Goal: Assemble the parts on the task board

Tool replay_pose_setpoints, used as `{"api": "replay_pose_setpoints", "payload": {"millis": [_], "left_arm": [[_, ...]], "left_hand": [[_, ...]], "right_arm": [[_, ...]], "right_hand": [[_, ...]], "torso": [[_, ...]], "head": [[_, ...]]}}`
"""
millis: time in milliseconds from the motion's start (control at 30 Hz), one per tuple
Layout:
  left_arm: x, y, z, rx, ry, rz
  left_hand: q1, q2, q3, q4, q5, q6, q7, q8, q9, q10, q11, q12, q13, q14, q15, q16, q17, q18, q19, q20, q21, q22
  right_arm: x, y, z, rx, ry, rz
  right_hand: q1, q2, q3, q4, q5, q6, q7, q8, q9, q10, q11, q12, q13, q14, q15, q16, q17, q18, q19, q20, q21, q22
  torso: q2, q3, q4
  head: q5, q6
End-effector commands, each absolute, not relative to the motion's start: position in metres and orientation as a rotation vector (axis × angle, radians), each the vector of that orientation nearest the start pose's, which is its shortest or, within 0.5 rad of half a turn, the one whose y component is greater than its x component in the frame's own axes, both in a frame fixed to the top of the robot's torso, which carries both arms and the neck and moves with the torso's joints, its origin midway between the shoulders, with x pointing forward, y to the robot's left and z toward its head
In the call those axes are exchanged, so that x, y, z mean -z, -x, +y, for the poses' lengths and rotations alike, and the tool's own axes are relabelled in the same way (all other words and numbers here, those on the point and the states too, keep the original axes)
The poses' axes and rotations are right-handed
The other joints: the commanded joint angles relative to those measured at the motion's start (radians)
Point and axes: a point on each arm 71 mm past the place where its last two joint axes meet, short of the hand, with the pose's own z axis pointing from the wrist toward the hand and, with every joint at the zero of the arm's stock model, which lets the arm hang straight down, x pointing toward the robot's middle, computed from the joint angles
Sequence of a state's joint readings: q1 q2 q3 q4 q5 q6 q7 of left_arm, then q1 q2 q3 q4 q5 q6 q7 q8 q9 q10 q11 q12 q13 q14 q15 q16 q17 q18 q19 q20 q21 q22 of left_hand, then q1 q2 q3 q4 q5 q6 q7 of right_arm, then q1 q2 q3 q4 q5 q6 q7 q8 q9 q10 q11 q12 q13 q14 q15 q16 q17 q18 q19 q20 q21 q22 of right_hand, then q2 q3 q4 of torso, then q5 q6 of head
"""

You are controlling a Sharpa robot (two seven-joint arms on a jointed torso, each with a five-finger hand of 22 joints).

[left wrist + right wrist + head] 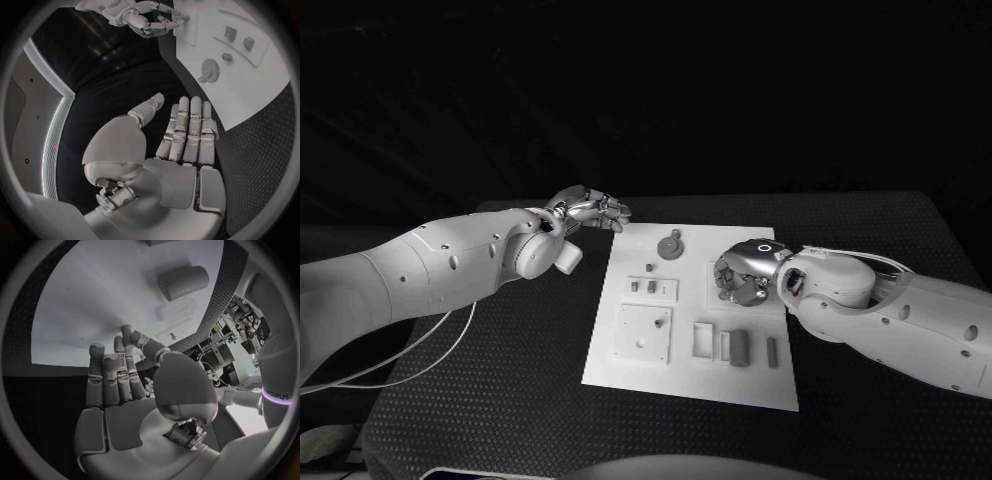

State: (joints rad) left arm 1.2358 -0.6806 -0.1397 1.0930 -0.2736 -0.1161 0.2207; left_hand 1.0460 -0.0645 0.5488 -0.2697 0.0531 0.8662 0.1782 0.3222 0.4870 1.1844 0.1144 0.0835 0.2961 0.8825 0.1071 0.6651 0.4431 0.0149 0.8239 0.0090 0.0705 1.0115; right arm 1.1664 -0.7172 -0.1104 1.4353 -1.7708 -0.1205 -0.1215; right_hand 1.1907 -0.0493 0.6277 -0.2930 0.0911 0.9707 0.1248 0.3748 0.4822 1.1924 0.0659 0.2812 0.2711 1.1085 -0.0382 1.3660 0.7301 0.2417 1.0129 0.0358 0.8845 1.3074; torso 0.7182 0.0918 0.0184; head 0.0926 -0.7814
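We see the task board (625,366) lying in the middle of the black table (488,400), with grey parts on it: a gear (671,246) near its far edge and blocks (734,346) toward its near edge. The left hand (589,210) hovers just off the board's far left corner, fingers straight and released, holding nothing. The right hand (740,276) hangs over the board's right side with fingers extended, grasping nothing.
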Motion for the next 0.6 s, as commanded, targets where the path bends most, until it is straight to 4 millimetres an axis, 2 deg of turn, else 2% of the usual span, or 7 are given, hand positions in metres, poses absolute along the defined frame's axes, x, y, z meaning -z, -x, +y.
{"api": "replay_pose_setpoints", "payload": {"millis": [33, 400, 600], "left_arm": [[0.224, -0.55, 0.246, 1.235, 0.894, 1.716], [0.224, -0.55, 0.247, 1.233, 0.894, 1.714], [0.224, -0.551, 0.247, 1.231, 0.894, 1.714]], "left_hand": [[-0.01, 0.001, -0.003, 0.003, -0.001, -0.004, -0.003, 0.002, -0.002, -0.005, 0.001, -0.006, -0.001, 0.007, -0.003, -0.005, 0.001, -0.015, 0.003, 0.004, -0.003, -0.001], [-0.01, 0.002, -0.003, 0.003, -0.001, -0.004, -0.003, 0.002, -0.002, -0.005, 0.001, -0.006, -0.001, 0.007, -0.003, -0.006, 0.002, -0.015, 0.003, 0.004, -0.003, -0.002], [-0.01, 0.002, -0.003, 0.003, -0.001, -0.004, -0.003, 0.002, -0.002, -0.005, 0.001, -0.006, -0.001, 0.007, -0.003, -0.007, 0.003, -0.015, 0.003, 0.004, -0.003, -0.002]], "right_arm": [[0.24, -0.476, -0.156, -0.458, 0.595, 1.763], [0.234, -0.47, -0.155, -0.478, 0.578, 1.725], [0.215, -0.468, -0.147, -0.516, 0.567, 1.67]], "right_hand": [[0.016, 0.024, -0.003, -0.001, 0.004, 0.013, -0.002, 0.007, 0.008, 0.014, -0.006, 0.008, 0.018, 0.003, -0.01, 0.004, -0.001, 0.02, 0.006, -0.003, 0.006, 0.019], [0.021, 0.026, 0.003, -0.001, 0.005, 0.034, -0.012, 0.017, 0.02, 0.034, -0.017, 0.023, 0.038, 0.019, -0.022, 0.006, 0.0, 0.02, 0.023, -0.012, 0.013, 0.018], [0.022, 0.023, 0.006, -0.001, 0.005, 0.037, -0.013, 0.018, 0.023, 0.037, -0.019, 0.024, 0.042, 0.022, -0.024, 0.005, 0.001, 0.02, 0.026, -0.014, 0.014, 0.018]], "torso": [[0.0, 0.0003, -0.0006], [0.0, -0.0001, 0.0003], [0.0, -0.0001, -0.0004]], "head": [[-0.001, -0.001], [-0.001, 0.001], [0.001, 0.003]]}}
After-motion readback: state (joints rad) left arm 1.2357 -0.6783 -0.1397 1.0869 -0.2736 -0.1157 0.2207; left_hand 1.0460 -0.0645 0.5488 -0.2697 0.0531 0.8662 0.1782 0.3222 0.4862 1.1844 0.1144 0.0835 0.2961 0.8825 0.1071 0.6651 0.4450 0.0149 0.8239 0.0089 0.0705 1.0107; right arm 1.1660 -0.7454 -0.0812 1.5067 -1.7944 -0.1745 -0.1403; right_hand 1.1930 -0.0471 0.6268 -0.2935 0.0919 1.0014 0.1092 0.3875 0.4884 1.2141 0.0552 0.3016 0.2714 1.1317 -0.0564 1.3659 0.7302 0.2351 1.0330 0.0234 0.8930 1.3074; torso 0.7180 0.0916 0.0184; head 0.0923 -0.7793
